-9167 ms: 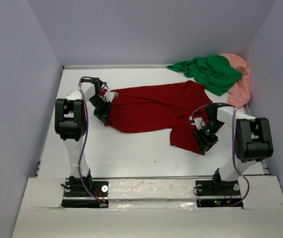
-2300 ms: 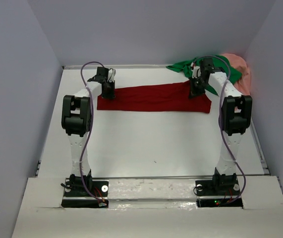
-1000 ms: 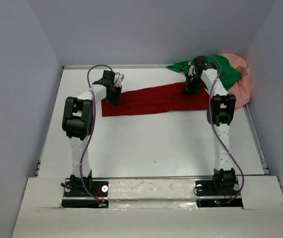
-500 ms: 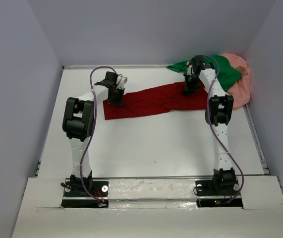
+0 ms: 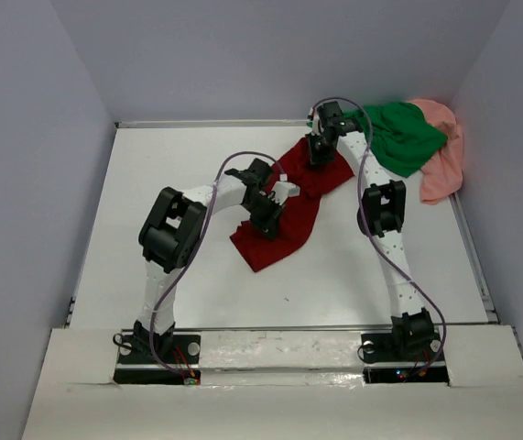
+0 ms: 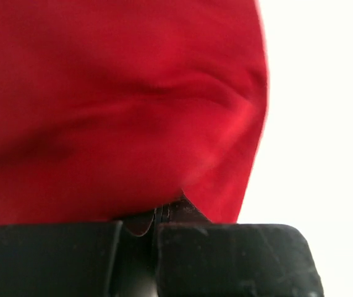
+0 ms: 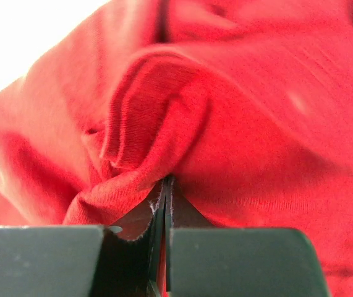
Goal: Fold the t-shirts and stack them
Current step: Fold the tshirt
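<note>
Red shirt (image 5: 290,220) is laid as a narrow folded band, diagonal across the middle of the table (image 5: 179,183). Its far end is up near the back and its near end trails toward the arm bases. The cloth between the two grip points is bunched and slack, so the band is not held taut.

Left gripper (image 5: 267,223) is pressed together on a pinch of red cloth close to the band's near end. In the wrist view a small tuck is seen clamped at the jaw line, with the rest draped away beyond it. Right gripper (image 5: 315,161) is likewise clamped on the red shirt at the far end. Several gathered layers are squeezed there, so a folded edge is probably held rather than a single ply.

Judged reason for the hold: with both pinch points near opposite ends, the folded band is likely being turned to lie front to back. The layers are kept pinched so that the existing folds are not lost.

Green shirt (image 5: 398,133) is crumpled in the back right corner, lying partly over the pink shirt (image 5: 442,158). Both are unfolded and are presumably parked clear of the work area. The green edge lies just beside the right wrist, so a snag is possible.
</note>
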`<state>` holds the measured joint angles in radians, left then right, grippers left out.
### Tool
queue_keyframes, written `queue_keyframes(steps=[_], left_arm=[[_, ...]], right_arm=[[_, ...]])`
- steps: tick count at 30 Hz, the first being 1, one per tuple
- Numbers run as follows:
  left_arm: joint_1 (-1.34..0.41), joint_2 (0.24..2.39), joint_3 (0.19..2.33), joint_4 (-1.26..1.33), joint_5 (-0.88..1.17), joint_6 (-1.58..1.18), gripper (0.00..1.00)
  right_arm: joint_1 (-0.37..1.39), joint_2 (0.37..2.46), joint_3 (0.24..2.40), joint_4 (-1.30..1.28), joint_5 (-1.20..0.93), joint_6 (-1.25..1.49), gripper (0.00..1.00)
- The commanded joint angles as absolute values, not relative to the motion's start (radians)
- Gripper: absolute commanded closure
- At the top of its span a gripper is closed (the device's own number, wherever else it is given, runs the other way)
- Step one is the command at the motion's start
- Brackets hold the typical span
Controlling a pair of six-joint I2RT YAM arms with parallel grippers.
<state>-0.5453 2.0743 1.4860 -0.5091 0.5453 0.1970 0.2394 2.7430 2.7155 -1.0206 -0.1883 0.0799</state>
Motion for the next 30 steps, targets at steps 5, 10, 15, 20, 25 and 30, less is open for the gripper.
queue_keyframes(steps=[5, 10, 15, 20, 25, 30], left_arm=[[-0.687, 2.134, 1.514, -0.787, 0.931, 0.412, 1.00], [-0.781, 2.068, 1.539, -0.848, 1.038, 0.480, 1.00], [-0.880, 2.010, 1.539, -0.877, 1.089, 0.518, 1.00], [-0.923, 2.026, 1.607, -1.001, 1.146, 0.655, 1.00], [-0.850, 1.964, 1.612, -0.921, 1.118, 0.605, 1.00], [-0.701, 1.775, 1.429, -0.459, 0.840, 0.269, 1.00]], right_arm=[[0.321, 2.763, 2.730, -0.853, -0.120, 0.063, 1.00], [0.341, 2.783, 2.744, -0.824, -0.127, 0.071, 1.00], [0.350, 2.781, 2.755, -0.792, -0.117, 0.068, 1.00], [0.359, 2.767, 2.744, -0.769, -0.109, 0.067, 1.00], [0.359, 2.732, 2.708, -0.772, -0.109, 0.048, 1.00], [0.359, 2.723, 2.683, -0.746, -0.155, 0.078, 1.00]])
